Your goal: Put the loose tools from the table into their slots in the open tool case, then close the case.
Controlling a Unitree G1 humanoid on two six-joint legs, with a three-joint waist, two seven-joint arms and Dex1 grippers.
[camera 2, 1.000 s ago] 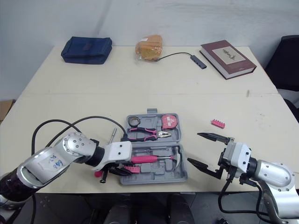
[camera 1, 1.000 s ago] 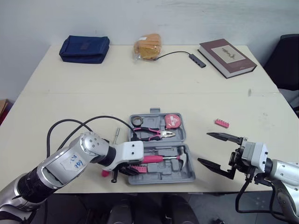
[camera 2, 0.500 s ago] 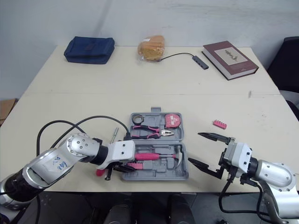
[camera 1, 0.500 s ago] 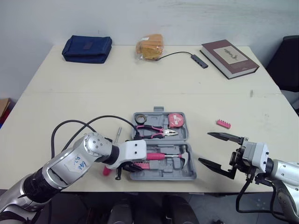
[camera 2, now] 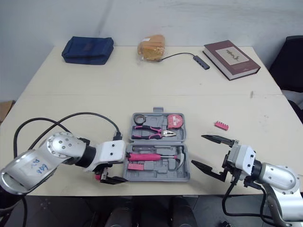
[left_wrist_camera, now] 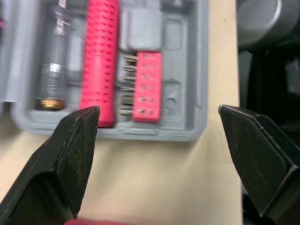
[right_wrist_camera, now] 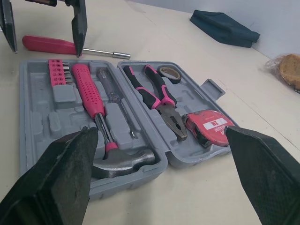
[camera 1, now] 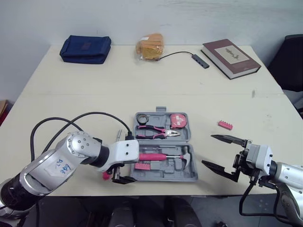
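Screwdriver (right_wrist_camera: 44,44) lies loose left of tool case (camera 1: 165,173); left gripper (left_wrist_camera: 157,112) spread over it, right gripper (camera 1: 207,150) spread; next, likely: close left gripper and go to pink bit holder in case

light: bright, even, from above | shadows: soft, thin along case (camera 1: 161,172) edges on worktop (camera 1: 142,90) | left wrist view: case slightly blurred

Spread fingers (left_wrist_camera: 70,150) frame the tool case (left_wrist_camera: 187,70) and its bit holder (left_wrist_camera: 144,84).
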